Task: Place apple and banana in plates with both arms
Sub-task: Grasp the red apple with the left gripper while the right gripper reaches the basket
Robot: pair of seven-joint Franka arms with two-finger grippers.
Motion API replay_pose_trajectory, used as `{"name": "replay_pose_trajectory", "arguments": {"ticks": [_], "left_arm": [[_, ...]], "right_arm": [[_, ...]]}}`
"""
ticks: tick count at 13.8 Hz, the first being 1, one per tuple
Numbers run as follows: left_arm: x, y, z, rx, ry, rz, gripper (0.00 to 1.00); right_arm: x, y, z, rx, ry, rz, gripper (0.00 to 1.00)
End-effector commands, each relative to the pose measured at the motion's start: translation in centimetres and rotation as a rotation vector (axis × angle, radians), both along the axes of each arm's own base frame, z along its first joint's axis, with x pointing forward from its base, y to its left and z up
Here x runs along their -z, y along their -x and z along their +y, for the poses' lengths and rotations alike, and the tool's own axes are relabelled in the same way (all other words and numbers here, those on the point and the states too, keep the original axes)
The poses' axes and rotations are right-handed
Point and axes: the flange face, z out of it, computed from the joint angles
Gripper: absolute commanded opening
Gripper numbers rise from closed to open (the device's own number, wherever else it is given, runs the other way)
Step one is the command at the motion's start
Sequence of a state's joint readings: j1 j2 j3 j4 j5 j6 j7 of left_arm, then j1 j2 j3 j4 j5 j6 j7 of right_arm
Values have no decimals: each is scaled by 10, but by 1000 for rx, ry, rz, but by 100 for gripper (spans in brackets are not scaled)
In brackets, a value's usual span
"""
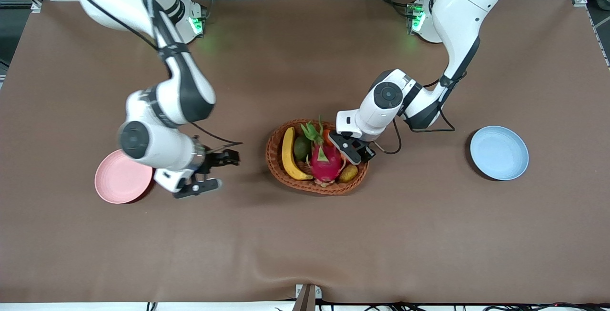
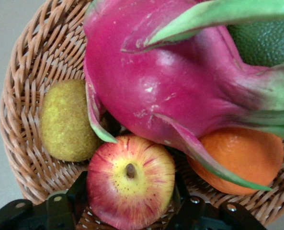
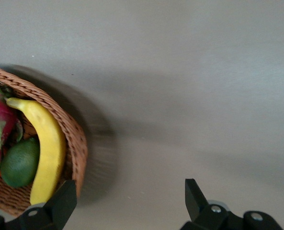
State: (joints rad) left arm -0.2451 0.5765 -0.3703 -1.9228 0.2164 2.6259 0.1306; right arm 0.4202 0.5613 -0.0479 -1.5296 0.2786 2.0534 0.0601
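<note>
The apple, red with a yellow patch round its stem, lies in the wicker basket. My left gripper is down in the basket at its end toward the left arm, and in the left wrist view its fingers are closing on the apple from both sides. In the front view the apple is hidden under that gripper. The banana lies in the basket's other end and also shows in the right wrist view. My right gripper is open and empty over bare table between the pink plate and the basket. The blue plate is empty.
The basket also holds a magenta dragon fruit, a green fruit, an orange and a brownish-yellow fruit. The dragon fruit lies close against the apple. The brown cloth has a fold at the front edge.
</note>
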Motion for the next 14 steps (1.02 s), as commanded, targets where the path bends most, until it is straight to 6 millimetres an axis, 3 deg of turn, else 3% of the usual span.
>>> {"name": "replay_pose_trajectory", "arguments": {"ticks": [1,3,9,12,14], "left_arm": [[-29,-7,6,-10,-15,-50,39],[-60,-6,8,-16,-48,-46,39],[-126,14,16,-89,-152,-4,39],[-146,-4,59,-185,-156,10,39],[-159,-9,80,-241,-157,24,39]], "right_arm": [[5,3,20,38,0,6,100],[8,6,31,43,-2,-9,100],[29,28,96,231,17,-13,100],[42,33,113,283,23,-20,90],[48,37,122,281,21,-26,90]]}}
